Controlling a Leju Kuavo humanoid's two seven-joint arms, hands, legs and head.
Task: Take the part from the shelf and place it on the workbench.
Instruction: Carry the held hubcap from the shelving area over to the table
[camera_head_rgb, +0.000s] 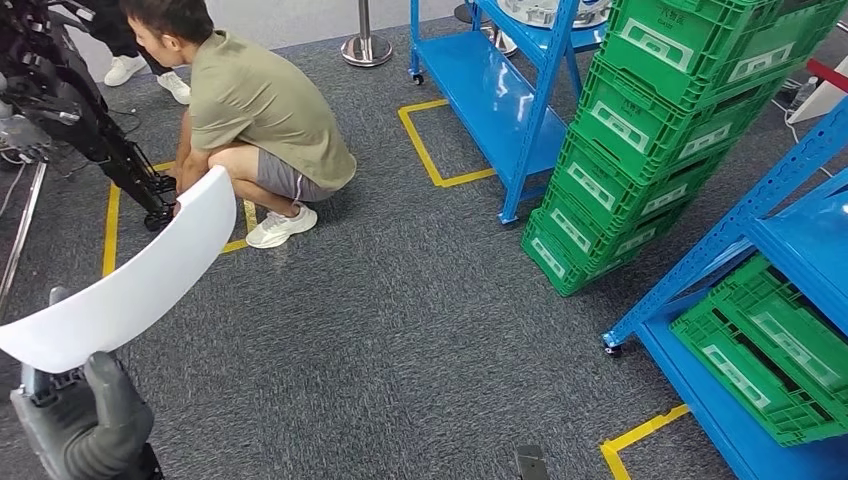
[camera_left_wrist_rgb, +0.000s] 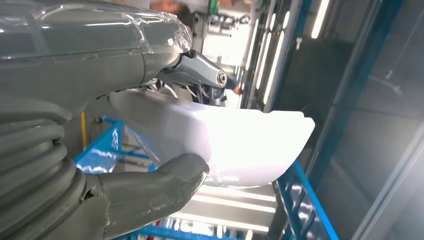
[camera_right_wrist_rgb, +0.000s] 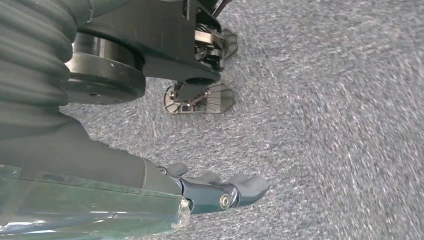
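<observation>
The part (camera_head_rgb: 130, 280) is a long, curved white plastic panel. My left hand (camera_head_rgb: 85, 420) grips its lower end at the bottom left of the head view, and the panel rises up and to the right above the carpet. In the left wrist view the thumb (camera_left_wrist_rgb: 150, 190) presses under the white part (camera_left_wrist_rgb: 240, 145), with the other fingers over its top edge. My right hand (camera_right_wrist_rgb: 215, 187) hangs over the grey carpet and holds nothing, its dark fingers loosely stretched out.
A person (camera_head_rgb: 250, 110) crouches at the upper left beside a black machine (camera_head_rgb: 60, 90). A blue shelf (camera_head_rgb: 500, 90) and stacked green crates (camera_head_rgb: 650, 130) stand ahead. Another blue shelf (camera_head_rgb: 790, 230) with green crates (camera_head_rgb: 770, 350) is on the right. Yellow tape (camera_head_rgb: 430, 150) marks the carpet.
</observation>
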